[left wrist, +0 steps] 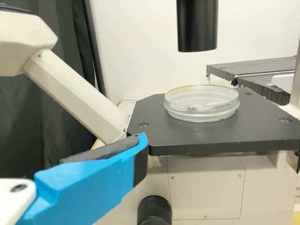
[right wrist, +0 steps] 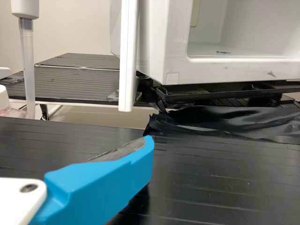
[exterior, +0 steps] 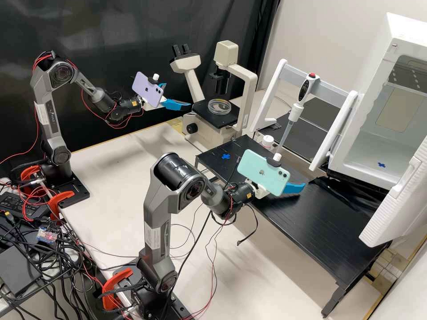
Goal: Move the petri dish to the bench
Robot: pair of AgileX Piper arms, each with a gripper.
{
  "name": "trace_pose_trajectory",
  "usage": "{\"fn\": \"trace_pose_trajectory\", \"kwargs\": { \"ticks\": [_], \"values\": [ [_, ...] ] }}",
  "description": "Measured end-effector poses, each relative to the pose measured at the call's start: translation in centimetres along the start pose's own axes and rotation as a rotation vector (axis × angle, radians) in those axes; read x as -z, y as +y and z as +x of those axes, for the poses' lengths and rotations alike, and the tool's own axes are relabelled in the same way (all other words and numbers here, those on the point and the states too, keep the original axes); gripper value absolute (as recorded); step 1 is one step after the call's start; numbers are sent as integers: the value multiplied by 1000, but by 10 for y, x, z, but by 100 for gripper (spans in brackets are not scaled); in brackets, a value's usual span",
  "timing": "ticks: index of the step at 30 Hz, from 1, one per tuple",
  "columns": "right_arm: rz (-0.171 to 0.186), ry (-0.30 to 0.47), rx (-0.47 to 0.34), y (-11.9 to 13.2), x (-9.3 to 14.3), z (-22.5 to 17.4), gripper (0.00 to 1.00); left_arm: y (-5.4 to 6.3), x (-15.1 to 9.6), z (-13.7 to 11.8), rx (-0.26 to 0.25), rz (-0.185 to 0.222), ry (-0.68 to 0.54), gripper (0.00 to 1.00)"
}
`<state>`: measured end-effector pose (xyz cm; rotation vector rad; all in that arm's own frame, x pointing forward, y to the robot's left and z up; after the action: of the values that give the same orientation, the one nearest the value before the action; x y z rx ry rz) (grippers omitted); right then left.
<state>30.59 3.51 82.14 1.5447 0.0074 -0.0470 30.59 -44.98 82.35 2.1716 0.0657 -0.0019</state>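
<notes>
Round petri dish (left wrist: 201,112) sat on the microscope (exterior: 207,135) stage (left wrist: 211,136)

We saw the bench (exterior: 311,222) as a black, finely grooved surface with a blue tape cross (exterior: 226,156), raised over a pale tabletop (exterior: 111,169). A black curtain (exterior: 111,31) hung at one side, a pale wall (exterior: 338,29) rose behind, and a white cabinet (exterior: 411,31) stood open.

The dish lay beyond the fingers of the left gripper (exterior: 178,94), which were parted, holding nothing, near the stage's edge and apart from the dish. The right gripper (exterior: 293,187) hung over the bench, its fingers also parted and holding nothing.

We noted the dish's clear, shallow walls, the stage's flat matt-black plate, the microscope's cream body, and angular blue fingers with dark, rough pads (left wrist: 101,152).
</notes>
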Motion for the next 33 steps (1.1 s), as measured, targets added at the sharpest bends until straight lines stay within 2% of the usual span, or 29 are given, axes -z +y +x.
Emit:
{"fn": "trace_pose_trajectory", "kwargs": {
  "ticks": [11, 13, 17, 20, 25, 27, 28, 31, 33],
  "values": [
    [6, 14, 14, -5, 5, -4, 100, 0, 0, 0, 0, 0, 0, 100],
    [10, 49, 36, -12, 15, -9, 100, 0, 0, 0, 0, 0, 0, 100],
    [-21, 172, 77, -22, 40, -20, 100, 0, 0, 0, 0, 0, 0, 100],
    [-10, 228, 97, -33, 59, -26, 100, 0, 0, 0, 0, 0, 0, 100],
    [-75, 338, 150, -54, 85, -36, 100, 0, 0, 0, 0, 0, 0, 100],
    [-92, 361, 153, -59, 97, -37, 100, 0, 0, 0, 0, 0, 0, 100],
    [-104, 397, 153, -62, 109, -38, 100, 0, 0, 0, 0, 0, 0, 100],
    [-163, 486, 153, -68, 133, -41, 100, 0, 0, 0, 0, 0, 0, 100],
    [-187, 530, 150, -74, 147, -39, 100, 0, 0, 0, 0, 0, 0, 100]
  ]
}}
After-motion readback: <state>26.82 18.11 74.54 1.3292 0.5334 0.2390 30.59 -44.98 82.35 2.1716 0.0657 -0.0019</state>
